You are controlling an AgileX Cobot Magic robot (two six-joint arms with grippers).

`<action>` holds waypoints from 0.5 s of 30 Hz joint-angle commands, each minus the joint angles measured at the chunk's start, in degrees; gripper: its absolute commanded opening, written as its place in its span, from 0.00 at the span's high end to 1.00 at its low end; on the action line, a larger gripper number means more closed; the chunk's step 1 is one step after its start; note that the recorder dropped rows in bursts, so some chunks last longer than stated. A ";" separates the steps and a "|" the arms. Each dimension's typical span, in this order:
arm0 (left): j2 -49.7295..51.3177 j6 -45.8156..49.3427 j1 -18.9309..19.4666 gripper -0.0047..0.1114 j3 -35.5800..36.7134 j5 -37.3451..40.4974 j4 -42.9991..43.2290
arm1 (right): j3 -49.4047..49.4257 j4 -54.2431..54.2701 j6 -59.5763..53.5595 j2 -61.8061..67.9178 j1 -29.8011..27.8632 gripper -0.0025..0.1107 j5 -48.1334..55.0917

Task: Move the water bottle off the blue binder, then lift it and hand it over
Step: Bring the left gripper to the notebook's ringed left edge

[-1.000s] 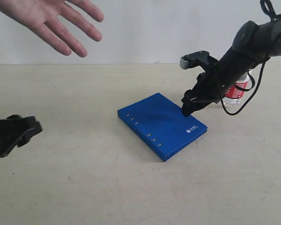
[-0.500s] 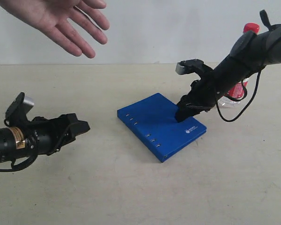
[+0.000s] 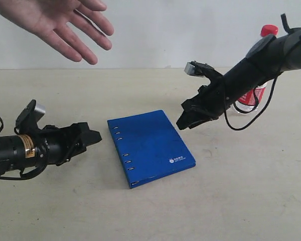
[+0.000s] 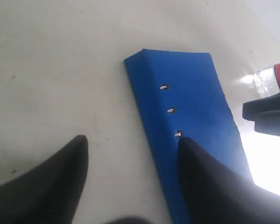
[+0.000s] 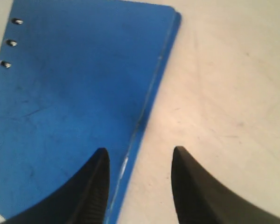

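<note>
The blue binder (image 3: 150, 145) lies flat in the middle of the table, its slotted spine toward my left gripper (image 3: 93, 136). That gripper is open and low, just left of the spine; in the left wrist view the binder (image 4: 191, 93) passes under one finger (image 4: 210, 186). My right gripper (image 3: 183, 120) hovers open over the binder's far right edge (image 5: 149, 93), holding nothing. The water bottle (image 3: 252, 95) stands upright on the table behind the right arm, off the binder, mostly hidden; its red cap (image 3: 269, 30) shows above the arm.
An open human hand (image 3: 60, 22) reaches in with its palm showing at the upper left, above the left arm. A white wall (image 3: 190, 30) bounds the far edge of the beige tabletop (image 3: 215, 201). The right arm's cable (image 3: 251, 120) loops in front of the bottle.
The binder has slid and turned toward the left and front. My right gripper has come off its cover. My left gripper has moved in to the spine.
</note>
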 commanded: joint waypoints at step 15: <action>6.81 -14.74 -0.51 0.50 -10.54 -8.75 17.61 | -0.04 8.50 7.59 4.92 -0.03 0.53 4.68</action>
